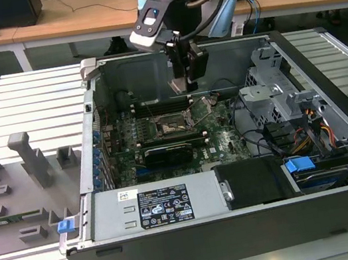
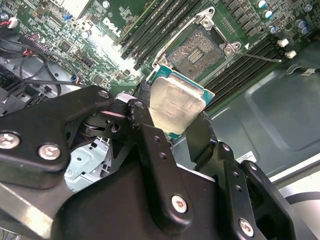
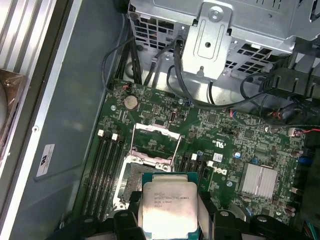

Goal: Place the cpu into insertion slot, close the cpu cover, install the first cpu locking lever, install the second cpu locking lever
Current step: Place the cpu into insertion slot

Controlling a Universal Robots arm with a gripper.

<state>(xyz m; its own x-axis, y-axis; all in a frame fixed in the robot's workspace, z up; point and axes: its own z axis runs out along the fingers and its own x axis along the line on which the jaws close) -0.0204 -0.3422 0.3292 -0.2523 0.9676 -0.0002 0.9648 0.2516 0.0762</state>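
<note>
holding cpu (image 3: 167, 207) over insertion slot (image 2: 196, 52)

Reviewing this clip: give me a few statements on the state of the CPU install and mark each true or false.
1. The gripper is shut on the cpu. True.
2. The cpu sits seated in the insertion slot. False: it is held clear of the slot, whose pin grid lies bare.
3. The cpu cover is closed over the slot. False: it is swung open beside the slot.
4. The computer case lies open on its side, and the arm reaches into it from above. True.
</note>
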